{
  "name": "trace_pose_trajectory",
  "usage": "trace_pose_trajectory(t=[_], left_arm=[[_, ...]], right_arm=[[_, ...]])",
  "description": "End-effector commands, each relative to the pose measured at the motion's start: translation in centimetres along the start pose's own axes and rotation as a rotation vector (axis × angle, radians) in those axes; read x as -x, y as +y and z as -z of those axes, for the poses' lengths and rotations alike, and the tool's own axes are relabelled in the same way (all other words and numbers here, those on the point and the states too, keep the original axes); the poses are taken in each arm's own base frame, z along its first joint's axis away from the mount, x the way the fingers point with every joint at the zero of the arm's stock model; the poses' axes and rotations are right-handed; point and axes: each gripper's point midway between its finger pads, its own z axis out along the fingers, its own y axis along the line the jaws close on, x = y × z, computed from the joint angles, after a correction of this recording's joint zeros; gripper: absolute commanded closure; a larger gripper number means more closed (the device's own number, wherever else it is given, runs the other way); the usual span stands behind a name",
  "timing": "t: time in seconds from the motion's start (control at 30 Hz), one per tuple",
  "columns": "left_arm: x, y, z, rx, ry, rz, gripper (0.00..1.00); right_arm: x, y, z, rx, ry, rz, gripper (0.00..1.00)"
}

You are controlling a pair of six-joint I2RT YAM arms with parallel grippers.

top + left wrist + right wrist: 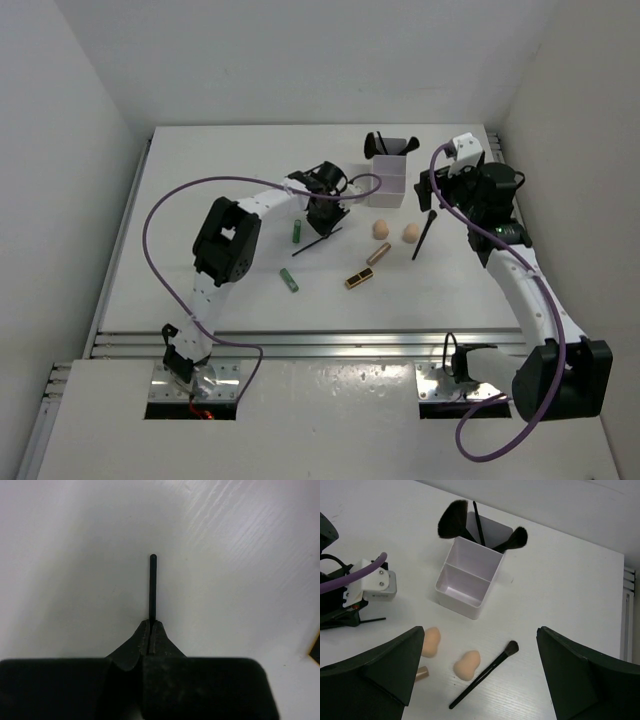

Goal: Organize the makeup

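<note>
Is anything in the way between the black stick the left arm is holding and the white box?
No. The table between the thin stick in the left fingers and the white box looks bare; the sponges sit aside.
</note>
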Motion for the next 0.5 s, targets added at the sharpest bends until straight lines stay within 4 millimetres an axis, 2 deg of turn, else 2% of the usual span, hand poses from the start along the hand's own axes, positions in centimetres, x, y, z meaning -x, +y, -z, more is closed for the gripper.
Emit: trace_pose_trajectory(t=[0.0, 0.03, 0.07, 0.1, 0.13, 0.17, 0.2, 0.23, 0.27, 0.3, 0.33, 0.37, 0.4, 0.43, 0.47], left_arm=[[0.6, -2.2, -0.5, -0.083, 0.007, 0.091, 1.0], [0.7, -2.3, -0.1, -0.083, 0.007, 0.11, 1.0], [2.6, -1.8, 1.1, -0.086, -0.047, 0.125, 1.0], [4.0, -1.7, 2.5, -0.077, -0.089, 0.13, 1.0], [4.9, -1.2, 3.5, -0.067, -0.12, 0.152, 1.0], [6.5, -1.0, 4.9, -0.057, -0.166, 0.14, 1.0], [7.2, -0.3, 6.0, -0.045, -0.195, 0.144, 1.0], [8.4, -0.5, 7.5, -0.05, -0.237, 0.145, 1.0], [9.7, 0.7, 9.2, -0.038, -0.289, 0.163, 1.0], [10.5, 1.3, 10.4, -0.026, -0.32, 0.162, 1.0], [11.8, 1.8, 11.7, -0.026, -0.373, 0.169, 1.0], [12.9, 2.5, 13.8, -0.02, -0.433, 0.188, 1.0], [13.8, 3.0, 15.2, -0.008, -0.481, 0.199, 1.0], [15.9, 3.3, 17.0, 0.008, -0.576, 0.186, 1.0], [16.4, 3.7, 18.1, 0.013, -0.621, 0.21, 1.0]], right_arm=[[0.7, -0.3, 0.3, -0.013, -0.025, 0.023, 0.06], [1.0, -0.3, 0.3, -0.012, -0.028, 0.021, 0.06], [0.7, -0.4, 0.1, -0.007, -0.013, 0.014, 0.06], [-0.3, 0.3, 0.0, 0.033, 0.033, -0.008, 0.06], [0.8, 0.3, -0.2, 0.045, 0.024, -0.008, 0.06], [0.7, 0.5, -0.3, 0.063, 0.032, -0.014, 0.06], [0.5, 1.5, -0.6, 0.118, 0.048, -0.041, 0.06], [0.8, 1.7, -0.5, 0.133, 0.043, -0.049, 0.06], [1.5, 1.9, -0.7, 0.148, 0.023, -0.056, 0.06], [1.6, 2.9, -0.6, 0.195, 0.017, -0.101, 0.06], [2.7, 3.1, -0.7, 0.207, -0.026, -0.126, 0.06], [2.0, 3.8, -0.7, 0.235, -0.013, -0.171, 0.06], [2.9, 4.3, -0.5, 0.268, -0.054, -0.178, 0.07], [4.4, 4.4, -0.7, 0.281, -0.118, -0.188, 0.07], [3.5, 5.5, -0.7, 0.324, -0.108, -0.235, 0.07]])
